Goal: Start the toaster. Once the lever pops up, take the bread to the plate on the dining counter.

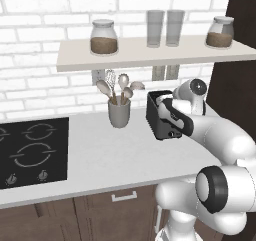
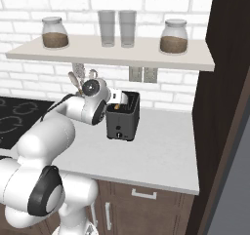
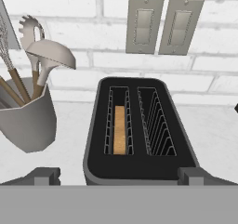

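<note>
Spread wide above the black toaster (image 3: 139, 135), the gripper (image 3: 118, 174) straddles it near the white counter's (image 1: 100, 155) back edge, the bread (image 3: 120, 130) sunk in its left slot.

Toaster (image 3: 139, 165): you had one, with two slots.
Bread (image 3: 120, 130): one slice.
Utensil cup (image 1: 119, 112): one.
Jars (image 1: 104, 37): you had two on the shelf.
Glasses (image 1: 155, 28): two.
Wall plates (image 3: 144, 25): three.
Cooktop (image 1: 34, 152): one.
</note>
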